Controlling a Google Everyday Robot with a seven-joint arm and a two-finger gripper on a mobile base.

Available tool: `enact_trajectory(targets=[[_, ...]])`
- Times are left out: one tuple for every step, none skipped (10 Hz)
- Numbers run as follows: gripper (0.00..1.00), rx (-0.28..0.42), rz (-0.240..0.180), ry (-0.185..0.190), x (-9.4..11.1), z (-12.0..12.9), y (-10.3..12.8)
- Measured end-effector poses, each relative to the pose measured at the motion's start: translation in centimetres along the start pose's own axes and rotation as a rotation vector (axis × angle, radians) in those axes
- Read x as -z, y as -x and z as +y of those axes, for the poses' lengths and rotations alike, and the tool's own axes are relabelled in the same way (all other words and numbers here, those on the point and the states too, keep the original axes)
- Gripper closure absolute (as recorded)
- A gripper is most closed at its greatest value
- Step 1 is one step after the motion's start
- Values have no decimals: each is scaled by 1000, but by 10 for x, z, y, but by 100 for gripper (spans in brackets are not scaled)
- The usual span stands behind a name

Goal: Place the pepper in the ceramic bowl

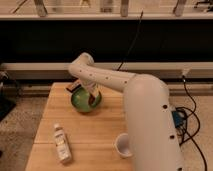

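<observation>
The green ceramic bowl (81,102) sits on the wooden table's far middle. My gripper (92,96) hangs from the white arm that reaches over from the right, and it is down at the bowl's right side, over its inside. A small reddish-brown pepper (94,100) shows right at the gripper's tip, inside the bowl near its right rim. I cannot tell whether the pepper is held or lies free in the bowl.
A dark flat block (73,86) lies behind the bowl to its left. A white cup (123,145) stands at the front right, close to the arm's base. A small bottle (61,143) lies at the front left. The table (102,125) ends near a dark wall behind.
</observation>
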Motion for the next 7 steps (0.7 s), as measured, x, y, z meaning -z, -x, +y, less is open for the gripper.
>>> enact_trajectory(targets=[[100, 12, -11, -1, -1, -4, 6], [100, 26, -24, -3, -4, -9, 13], [100, 34, -33, -4, -7, -12, 15], [100, 38, -43, -6, -9, -14, 17], [94, 44, -51, -15, -13, -20, 19], [86, 45, -54, -21, -15, -23, 20], [78, 46, -55, -29, -16, -26, 19]])
